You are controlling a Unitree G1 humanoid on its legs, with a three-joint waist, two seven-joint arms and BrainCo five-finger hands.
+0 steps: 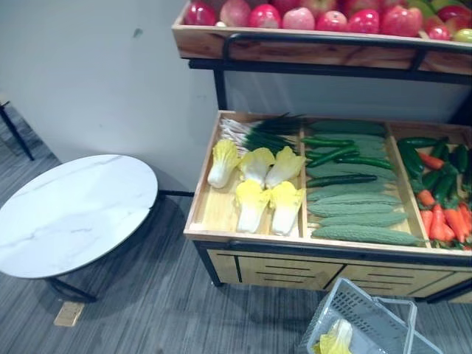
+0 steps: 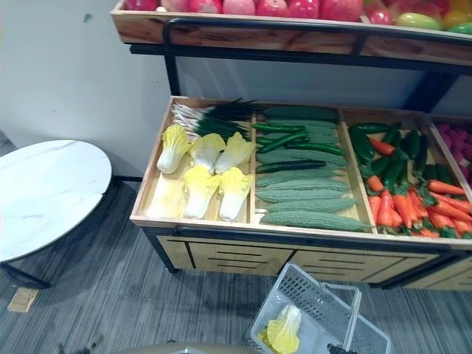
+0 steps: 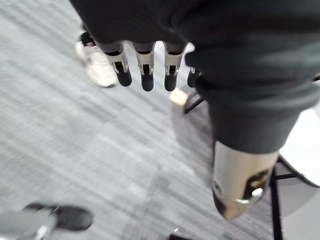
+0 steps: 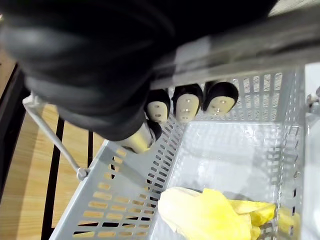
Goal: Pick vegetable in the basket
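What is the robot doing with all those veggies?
The robot is shopping for vegetables. Its right hand is curled round the handle of a grey basket, and one yellow cabbage already lies inside. Five more cabbages lie in the wooden stand, beside cucumbers and carrots. Its left hand hangs open over the floor, holding nothing.

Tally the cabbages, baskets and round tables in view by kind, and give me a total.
Cabbages: 6
Basket: 1
Round table: 1
Total: 8
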